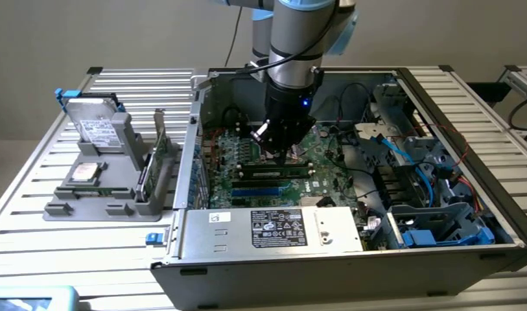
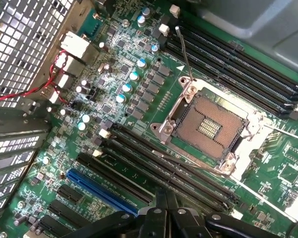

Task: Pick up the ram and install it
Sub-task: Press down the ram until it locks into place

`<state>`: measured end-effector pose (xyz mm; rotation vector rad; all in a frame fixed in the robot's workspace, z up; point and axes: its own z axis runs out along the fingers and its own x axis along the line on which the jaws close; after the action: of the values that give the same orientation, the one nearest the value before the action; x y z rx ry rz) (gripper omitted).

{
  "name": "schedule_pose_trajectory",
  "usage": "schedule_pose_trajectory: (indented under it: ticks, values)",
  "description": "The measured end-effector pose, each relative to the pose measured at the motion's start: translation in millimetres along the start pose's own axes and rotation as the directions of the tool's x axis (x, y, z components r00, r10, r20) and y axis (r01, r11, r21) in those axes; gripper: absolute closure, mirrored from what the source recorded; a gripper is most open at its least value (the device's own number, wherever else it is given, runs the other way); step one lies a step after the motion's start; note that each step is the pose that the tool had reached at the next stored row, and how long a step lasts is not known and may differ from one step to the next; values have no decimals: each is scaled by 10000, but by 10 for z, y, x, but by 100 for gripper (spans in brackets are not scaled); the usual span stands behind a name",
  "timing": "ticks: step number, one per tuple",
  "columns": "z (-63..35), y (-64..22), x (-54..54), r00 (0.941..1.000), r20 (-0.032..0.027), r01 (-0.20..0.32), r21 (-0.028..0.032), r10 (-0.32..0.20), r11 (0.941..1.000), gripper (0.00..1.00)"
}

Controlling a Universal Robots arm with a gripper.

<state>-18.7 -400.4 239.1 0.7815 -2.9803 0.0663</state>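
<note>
We see the ram [image 1: 276, 173] lying in a black slot mid-motherboard [image 1: 245, 155], beneath the end effector [image 1: 279, 150], whose fingers look together, possibly pressing. Light, stiff, fragile: we'd grip its long edges.

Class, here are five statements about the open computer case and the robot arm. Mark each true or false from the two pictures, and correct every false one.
1. The gripper is inside the open computer case, above the motherboard. True.
2. The CPU socket has a cooler mounted on it. False: the socket is bare, its contacts exposed.
3. A ram stick sits in a memory slot just below the gripper in the exterior view. True.
4. The grey holder with spare parts stands at the exterior view's right of the case. False: it stands at the left.
5. One expansion slot on the motherboard is blue. True.
</note>
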Motion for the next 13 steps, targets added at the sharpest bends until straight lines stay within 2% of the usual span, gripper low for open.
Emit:
schedule_pose_trajectory:
  ticks: [3,5,7,13]
  values:
    - [0,0,0,9997,-83,-210,167,212,9996,89]
    - [0,0,0,9993,-109,-367,240,370,9990,89]
    - [-1,-1,0,9984,-114,-559,256,562,9981,89]
    - [-1,0,0,9925,-95,-1220,234,1223,9923,89]
